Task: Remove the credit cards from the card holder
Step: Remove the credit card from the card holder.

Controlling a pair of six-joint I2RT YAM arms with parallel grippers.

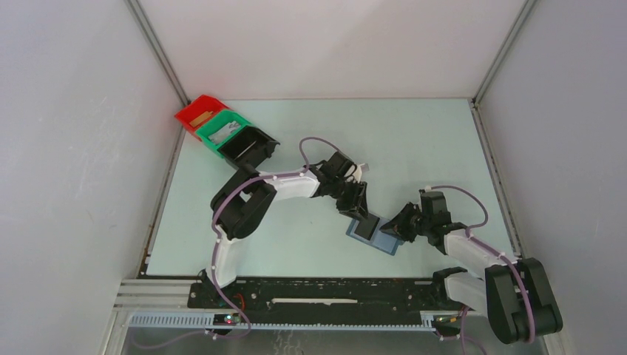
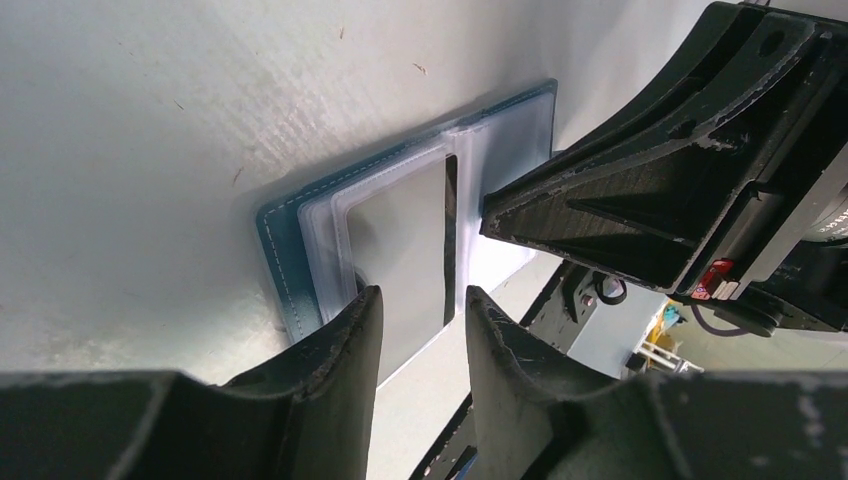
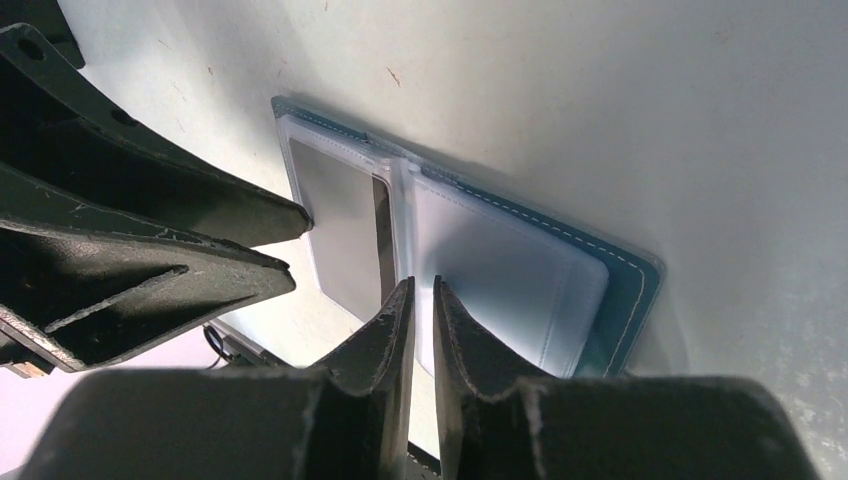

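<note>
Card holder spread open and flat on the pale table, between the two arms. Grey card visible inside a clear sleeve on one half. Left gripper low over that card's near edge, fingers apart, clamped on nothing visible. Right gripper at the holder's middle fold, fingers almost together; any grip impossible to tell. Red, green and black bins far left.

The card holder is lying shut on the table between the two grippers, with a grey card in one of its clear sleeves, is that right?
Not quite: the card holder lies spread open, not shut. The right wrist view shows both clear-sleeved halves flat on the table. It does sit between the left gripper and right gripper, and a grey card shows in one sleeve.
</note>
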